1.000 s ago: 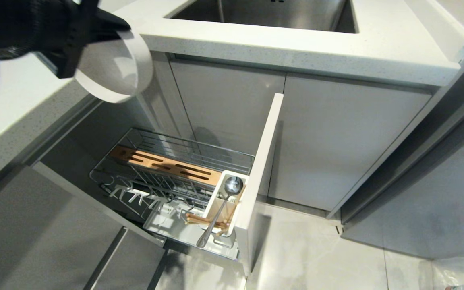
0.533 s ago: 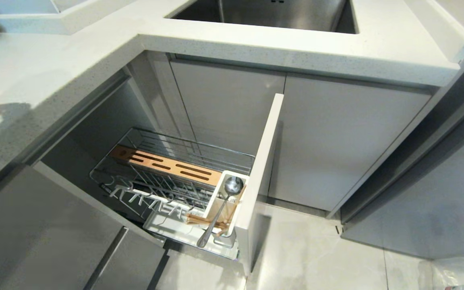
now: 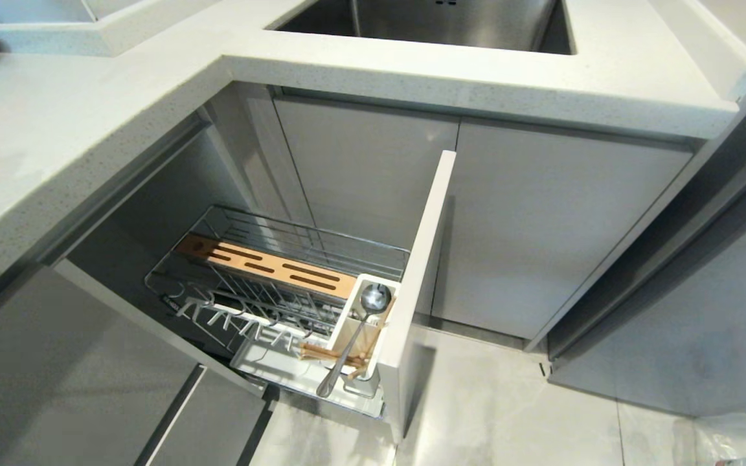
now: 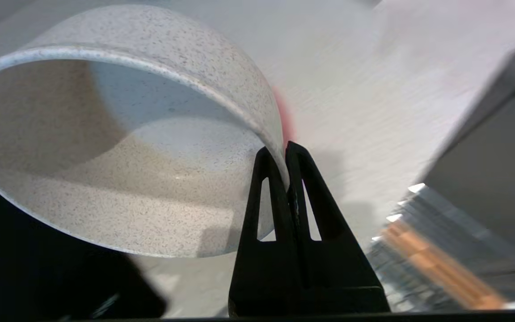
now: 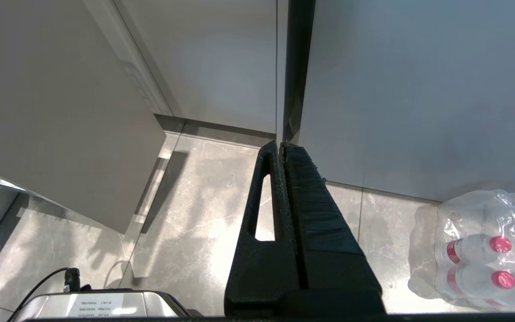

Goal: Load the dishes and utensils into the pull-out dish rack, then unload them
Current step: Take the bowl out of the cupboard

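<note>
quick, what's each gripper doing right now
Left gripper: shut on the rim of the cream-white bowl, outside the head view.
Right gripper: shut, holding nothing, parked low over the floor.

No lettering anywhere here is clear enough to read.

Left gripper point(image 4: 287, 152): we note two matte black tapered fingers point(image 4: 266, 197), each pierced by a narrow triangular slot. Right gripper point(image 5: 281, 144): we note matching black fingers point(image 5: 266, 210), one slotted, one with a ribbed textured face.
</note>
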{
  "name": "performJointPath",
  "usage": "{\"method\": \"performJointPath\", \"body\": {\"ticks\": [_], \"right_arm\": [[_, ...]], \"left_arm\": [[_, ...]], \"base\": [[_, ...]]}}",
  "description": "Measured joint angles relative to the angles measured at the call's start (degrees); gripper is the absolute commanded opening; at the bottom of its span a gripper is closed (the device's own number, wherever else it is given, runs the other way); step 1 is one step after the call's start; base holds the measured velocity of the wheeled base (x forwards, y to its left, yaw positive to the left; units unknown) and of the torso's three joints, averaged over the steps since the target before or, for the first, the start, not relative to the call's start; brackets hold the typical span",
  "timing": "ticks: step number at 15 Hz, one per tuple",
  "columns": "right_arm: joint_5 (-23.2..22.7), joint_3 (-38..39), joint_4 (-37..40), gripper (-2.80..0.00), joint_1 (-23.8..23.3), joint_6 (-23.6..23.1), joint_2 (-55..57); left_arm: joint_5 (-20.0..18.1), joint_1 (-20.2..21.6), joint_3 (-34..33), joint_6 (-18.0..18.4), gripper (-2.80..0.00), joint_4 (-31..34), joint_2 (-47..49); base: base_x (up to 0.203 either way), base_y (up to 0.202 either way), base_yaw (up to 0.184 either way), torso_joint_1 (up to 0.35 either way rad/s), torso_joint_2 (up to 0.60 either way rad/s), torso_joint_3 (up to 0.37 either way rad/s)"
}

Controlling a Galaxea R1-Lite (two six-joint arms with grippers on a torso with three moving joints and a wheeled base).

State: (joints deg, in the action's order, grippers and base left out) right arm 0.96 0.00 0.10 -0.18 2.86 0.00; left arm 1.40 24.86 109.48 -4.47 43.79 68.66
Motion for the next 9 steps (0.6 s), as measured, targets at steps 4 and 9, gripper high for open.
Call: {"method": "performJointPath", "body": {"ticks": [4,9], "right_arm": [[0.00,0.00,0.00,-2.80,0.00,0.02,0.00],[0.00,0.00,0.00,-2.80,0.00,0.00,0.00]], "left_arm": [[3.79,4.64,3.23,11.21,-2.80,8.92,7.75],[1.54,5.27,3.67,14.26,-2.80,11.72,12.99]], "base": [[0.000,0.000,0.000,0.000,0.00,0.000],[0.000,0.000,0.000,0.000,0.00,0.000]]}}
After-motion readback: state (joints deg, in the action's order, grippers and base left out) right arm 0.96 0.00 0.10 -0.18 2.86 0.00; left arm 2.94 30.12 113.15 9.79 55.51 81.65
